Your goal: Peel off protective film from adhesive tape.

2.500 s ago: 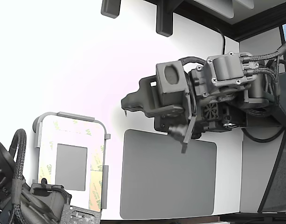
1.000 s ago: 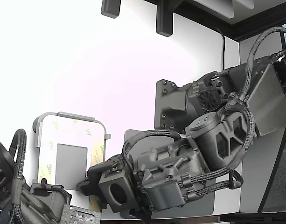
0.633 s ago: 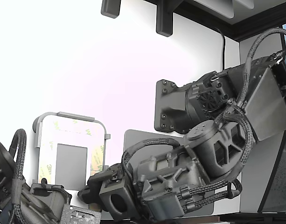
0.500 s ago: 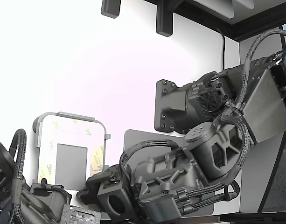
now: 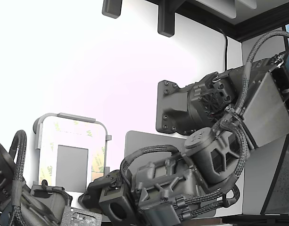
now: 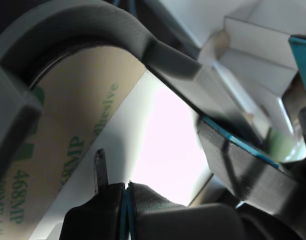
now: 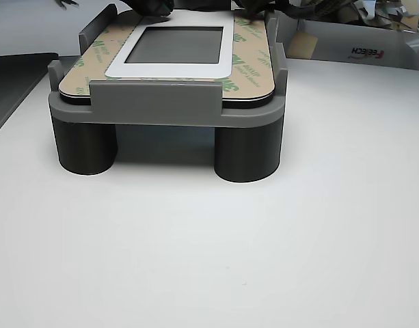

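Note:
The white frame with a grey panel lies in a grey fixture. Its tape border carries the protective film, tan-cream with green logos, also seen in the other view. In the wrist view the film lies close behind the fingertips, under the fixture's curved wall. My gripper is low at the fixture's lower right corner in the exterior view. Its jaws are pressed together with nothing seen between them, and a thin blade stands beside them.
A large dark grey mat lies to the exterior view's right of the fixture, mostly under my arm. A second arm with cables sits at the fixture's lower left. A white cardboard box stands behind the fixture in the other view.
My arm swung down from above the mat to the fixture's lower right corner. Over the last second it sank a little lower and toward the exterior view's bottom edge.

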Controlling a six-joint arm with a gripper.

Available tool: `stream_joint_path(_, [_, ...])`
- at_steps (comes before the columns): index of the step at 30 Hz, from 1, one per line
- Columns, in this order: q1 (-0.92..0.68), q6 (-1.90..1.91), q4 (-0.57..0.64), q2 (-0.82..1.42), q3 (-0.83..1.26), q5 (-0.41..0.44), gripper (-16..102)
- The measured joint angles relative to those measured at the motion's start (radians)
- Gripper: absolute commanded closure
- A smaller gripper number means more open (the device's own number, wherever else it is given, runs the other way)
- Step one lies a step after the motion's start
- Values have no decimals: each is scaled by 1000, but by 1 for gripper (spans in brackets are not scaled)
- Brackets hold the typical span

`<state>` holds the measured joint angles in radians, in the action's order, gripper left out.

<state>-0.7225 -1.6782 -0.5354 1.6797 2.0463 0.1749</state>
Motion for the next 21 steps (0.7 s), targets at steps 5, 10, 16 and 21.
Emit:
stream_joint_path(5, [-2, 0, 9, -2, 0, 0, 97])
stream_joint_path(10, [-3, -2, 21, -8, 0, 0, 97])
stream_joint_path(16, [-6, 3, 29, -11, 8, -2, 97])
stream_joint_path(21, [-15, 15, 29, -11, 9, 6, 97])
